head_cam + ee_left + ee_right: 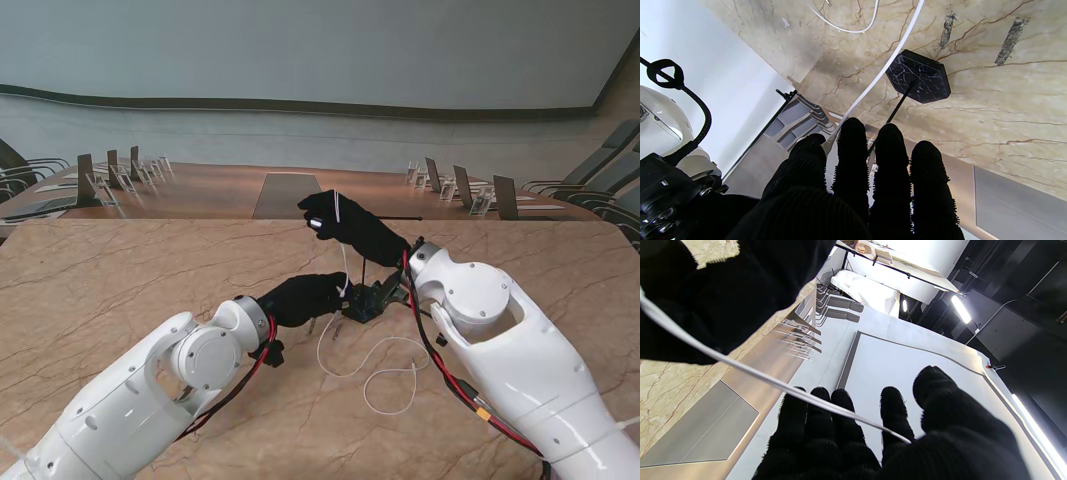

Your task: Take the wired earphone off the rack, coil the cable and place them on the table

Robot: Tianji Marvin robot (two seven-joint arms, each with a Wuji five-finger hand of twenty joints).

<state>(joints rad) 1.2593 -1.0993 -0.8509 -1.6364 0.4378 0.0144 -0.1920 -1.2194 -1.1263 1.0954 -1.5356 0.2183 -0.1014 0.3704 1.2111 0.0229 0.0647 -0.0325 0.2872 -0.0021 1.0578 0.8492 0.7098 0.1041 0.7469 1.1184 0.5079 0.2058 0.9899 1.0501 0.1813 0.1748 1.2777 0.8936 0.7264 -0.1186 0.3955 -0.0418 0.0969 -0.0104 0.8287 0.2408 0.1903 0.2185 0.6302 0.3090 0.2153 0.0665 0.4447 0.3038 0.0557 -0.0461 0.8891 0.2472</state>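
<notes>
The white earphone cable (337, 208) runs up from the table into my right hand (355, 232), which is raised above the rack and partly open. In the right wrist view the cable (750, 371) crosses the fingers of my right hand (857, 440). My left hand (303, 298) sits lower, beside the rack's black base (362, 303). In the left wrist view the cable (880, 75) goes between the fingers of my left hand (857, 186), next to the thin post rising from the hexagonal base (918, 81). Slack cable lies in loops on the table nearer to me.
The marble table (120, 290) stretches wide on both sides. Beyond its far edge lies a grey inset panel (285, 195), with rows of chairs (120, 170) and name stands left and right. The red and black wiring of my right arm (440, 365) hangs near the loose loops.
</notes>
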